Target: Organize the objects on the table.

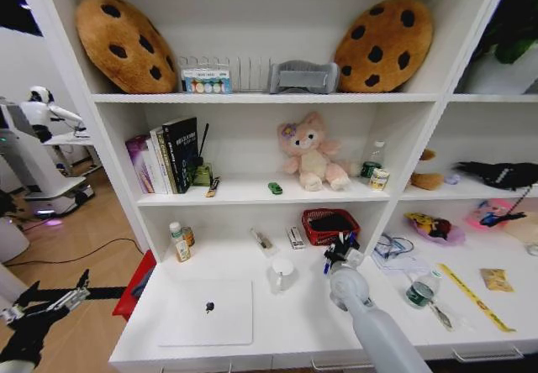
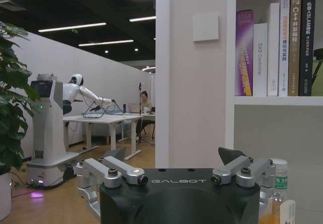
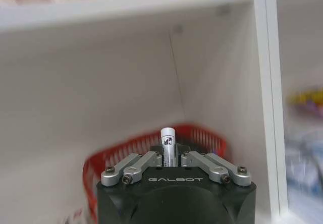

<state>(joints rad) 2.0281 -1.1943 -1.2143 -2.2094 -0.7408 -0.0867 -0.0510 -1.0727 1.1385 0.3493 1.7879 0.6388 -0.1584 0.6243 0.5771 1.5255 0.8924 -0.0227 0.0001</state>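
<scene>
- The right gripper's jaws are pinched on a white marker, which stands upright between them (its flat end points away from the wrist).
- It hangs over the back of the counter, just in front of the red basket by the shelf upright, and right of the white mug.
- In the right wrist view the basket's red mesh sits directly behind the marker.
- The left gripper waits low off the counter's left end, above the wood floor; its jaws are spread and hold nothing.
- The silver laptop lies closed on the counter's front left.
- Two small bottles stand at the back left.
- The yellow ruler lies slantwise at the far right, with a capped bottle near it.
</scene>
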